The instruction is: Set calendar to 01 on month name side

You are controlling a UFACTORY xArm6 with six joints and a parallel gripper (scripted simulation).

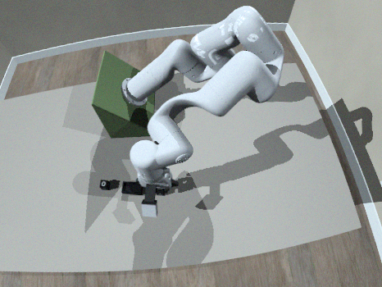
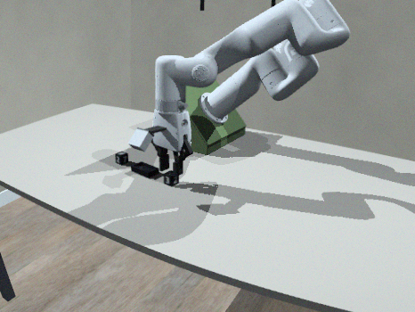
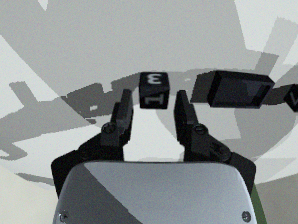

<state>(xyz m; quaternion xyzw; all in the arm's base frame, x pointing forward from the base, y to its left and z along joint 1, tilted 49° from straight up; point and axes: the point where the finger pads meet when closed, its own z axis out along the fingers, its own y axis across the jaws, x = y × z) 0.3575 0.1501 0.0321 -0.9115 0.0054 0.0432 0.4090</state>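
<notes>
A black cube (image 2: 171, 179) (image 3: 154, 89) stands on the table past one end of the tray; the wrist view shows an upside-down 3 on one face and a 1 lying sideways on another. My gripper (image 2: 171, 169) (image 3: 154, 100) is open, pointing down, with its fingertips above this cube and to either side of it in the wrist view. The black tray (image 1: 132, 188) (image 2: 144, 169) (image 3: 237, 91) lies flat and empty. The other black cube (image 1: 105, 184) (image 2: 121, 158) (image 3: 294, 97) stands past the tray's far end, with a 0 visible in the top view. The month's name is not readable.
The green base block (image 1: 119, 94) (image 2: 201, 139) stands behind the gripper. The arm's shadows fall across the pale table (image 1: 266, 197) (image 2: 289, 250). The tray lies between the two cubes, close beside the gripper.
</notes>
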